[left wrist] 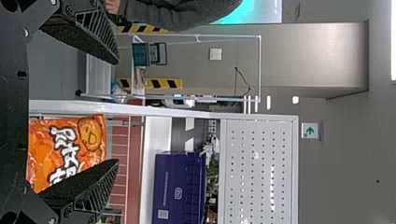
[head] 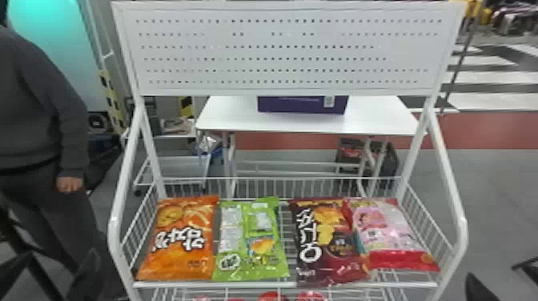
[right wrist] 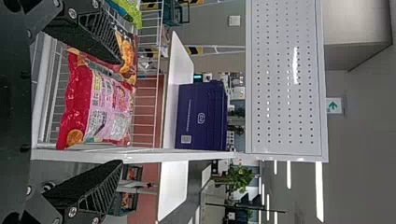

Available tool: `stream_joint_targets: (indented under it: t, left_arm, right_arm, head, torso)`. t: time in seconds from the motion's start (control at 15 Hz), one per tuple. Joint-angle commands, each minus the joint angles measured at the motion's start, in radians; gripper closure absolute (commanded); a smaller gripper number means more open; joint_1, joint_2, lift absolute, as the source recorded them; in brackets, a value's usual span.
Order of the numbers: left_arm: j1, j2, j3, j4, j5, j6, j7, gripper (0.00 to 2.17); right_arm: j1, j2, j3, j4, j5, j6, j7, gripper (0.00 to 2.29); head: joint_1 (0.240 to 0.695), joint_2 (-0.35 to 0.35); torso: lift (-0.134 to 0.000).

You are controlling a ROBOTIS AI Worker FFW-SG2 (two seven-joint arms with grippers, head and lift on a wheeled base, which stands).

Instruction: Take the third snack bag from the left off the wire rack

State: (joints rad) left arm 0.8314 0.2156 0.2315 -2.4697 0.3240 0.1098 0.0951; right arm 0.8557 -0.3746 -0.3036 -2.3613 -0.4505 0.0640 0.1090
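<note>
Four snack bags lie flat in the white wire rack (head: 424, 236): an orange bag (head: 180, 238), a green bag (head: 248, 240), a dark maroon bag (head: 326, 240) third from the left, and a pink and red bag (head: 386, 236) overlapping its right edge. My left gripper (left wrist: 116, 111) is open before the rack's left end, facing the orange bag (left wrist: 65, 149). My right gripper (right wrist: 121, 112) is open before the right end, facing the pink and red bag (right wrist: 93, 107), with the maroon bag (right wrist: 127, 53) to its left. In the head view both grippers stay low: fingertips (head: 86, 272) bottom left, fingertips (head: 478, 288) bottom right.
A perforated white panel (head: 284, 48) stands above the rack's back. Behind it is a white table (head: 304, 120) with a purple box (head: 302, 105). A person in grey (head: 36, 120) stands to the rack's left. Red items (head: 272, 297) show on a lower shelf.
</note>
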Motion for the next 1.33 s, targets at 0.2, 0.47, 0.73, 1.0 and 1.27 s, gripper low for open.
stream_joint_targets:
  t: [0.2, 0.47, 0.73, 1.0, 1.27]
  left_arm:
    - [0.000, -0.001, -0.001, -0.002, -0.006, 0.000, 0.000, 0.14]
    - [0.000, -0.001, -0.003, -0.002, -0.013, 0.000, 0.000, 0.14]
    - [0.000, -0.001, -0.015, -0.002, -0.020, 0.000, 0.000, 0.14]
    - [0.000, -0.001, -0.024, 0.003, -0.026, 0.000, -0.001, 0.14]
    - [0.000, 0.008, -0.024, 0.005, -0.028, 0.000, -0.003, 0.14]
  right_arm:
    - [-0.003, 0.000, 0.000, 0.004, -0.001, 0.000, 0.001, 0.14]
    - [-0.012, 0.000, 0.001, 0.011, -0.008, 0.000, 0.001, 0.14]
    - [-0.227, 0.017, 0.116, 0.100, 0.036, 0.187, -0.002, 0.15]
    - [-0.563, 0.079, 0.377, 0.304, 0.136, 0.322, -0.015, 0.15]
    - [-0.822, 0.105, 0.554, 0.543, 0.133, 0.408, -0.020, 0.15]
  head:
    - [0.499, 0.000]
    - [0.499, 0.000]
    - [0.499, 0.000]
    - [0.499, 0.000]
    - [0.499, 0.000]
  torso:
    - [0.000]
    - [0.000]
    - [0.000]
    - [0.000]
    - [0.000]
